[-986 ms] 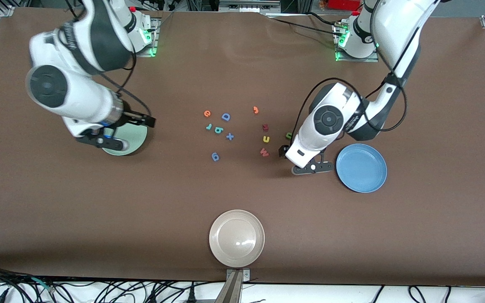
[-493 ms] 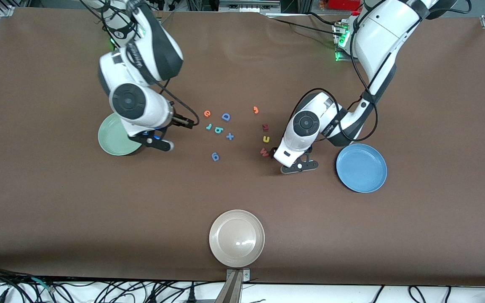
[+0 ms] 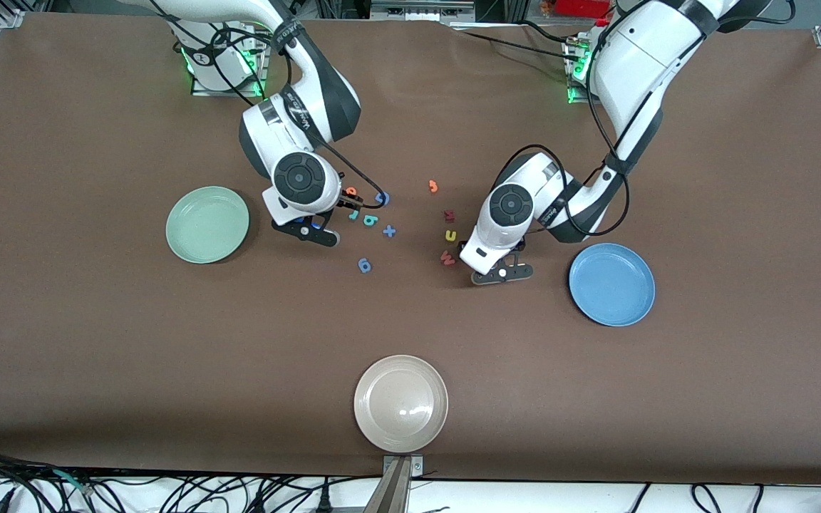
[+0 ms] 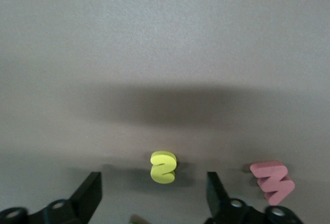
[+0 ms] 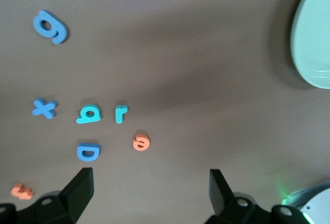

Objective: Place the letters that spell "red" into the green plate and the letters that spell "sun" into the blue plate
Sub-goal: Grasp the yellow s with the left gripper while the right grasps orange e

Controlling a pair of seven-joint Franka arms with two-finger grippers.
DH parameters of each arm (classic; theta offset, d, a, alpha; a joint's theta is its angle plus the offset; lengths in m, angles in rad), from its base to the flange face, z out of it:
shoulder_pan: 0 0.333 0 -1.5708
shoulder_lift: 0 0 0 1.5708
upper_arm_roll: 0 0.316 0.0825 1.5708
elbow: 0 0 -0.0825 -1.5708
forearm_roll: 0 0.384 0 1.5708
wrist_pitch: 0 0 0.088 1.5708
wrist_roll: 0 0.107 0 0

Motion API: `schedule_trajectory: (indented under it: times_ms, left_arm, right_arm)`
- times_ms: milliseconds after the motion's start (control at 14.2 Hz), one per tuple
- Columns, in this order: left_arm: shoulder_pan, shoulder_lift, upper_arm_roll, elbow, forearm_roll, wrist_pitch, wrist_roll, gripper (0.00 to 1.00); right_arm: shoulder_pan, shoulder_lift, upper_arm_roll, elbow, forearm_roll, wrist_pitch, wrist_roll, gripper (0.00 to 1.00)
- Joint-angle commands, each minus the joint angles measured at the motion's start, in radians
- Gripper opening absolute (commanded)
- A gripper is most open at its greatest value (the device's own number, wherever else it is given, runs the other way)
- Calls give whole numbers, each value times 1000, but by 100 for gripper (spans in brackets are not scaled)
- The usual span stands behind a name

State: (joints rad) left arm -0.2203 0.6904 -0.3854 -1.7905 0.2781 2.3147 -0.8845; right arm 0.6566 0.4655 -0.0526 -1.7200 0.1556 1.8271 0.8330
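The green plate [image 3: 207, 224] [image 5: 314, 43] lies toward the right arm's end, the blue plate [image 3: 611, 283] toward the left arm's end. An orange "e" [image 3: 350, 191] [image 5: 140, 142], teal "r" [image 3: 353, 214] [image 5: 120, 113] and teal "d" [image 3: 370, 221] [image 5: 89, 114] lie close together mid-table. My right gripper [image 3: 346, 206] [image 5: 149, 193] hangs open over the bare table beside the "e". A yellow s-shaped letter [image 3: 450, 235] [image 4: 163, 167] lies just ahead of my open left gripper [image 3: 471, 249] [image 4: 154, 198], centred on the gap. The left arm hides the yellow "s" in the front view.
A red W [image 3: 446, 258] [image 4: 273, 181] lies beside the yellow letter, a dark red letter [image 3: 449, 215] farther from the camera. Blue D [image 5: 88, 152], blue x [image 3: 389, 231], blue g [image 3: 364, 265] and an orange piece [image 3: 432, 187] lie around. A beige plate [image 3: 400, 403] sits near the front edge.
The right arm swung from over the green plate to the "e", "r", "d" cluster. The left gripper moved from beside the blue plate toward the yellow letter and the W.
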Motion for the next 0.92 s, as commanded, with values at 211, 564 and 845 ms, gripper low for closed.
schedule_trajectory:
  times_ms: [211, 564, 845]
  left_arm:
    - [-5, 1, -1, -21, 56, 17, -10, 70]
    - [6, 1, -1, -15, 67, 18, -11, 67]
    - [6, 11, -1, -15, 66, 61, -11, 67]
  right_arm:
    - [-2, -33, 62, -213, 16, 233, 3, 99]
    - [-2, -39, 88, -332, 18, 377, 6, 99]
    - [-2, -33, 105, -391, 56, 500, 9, 99]
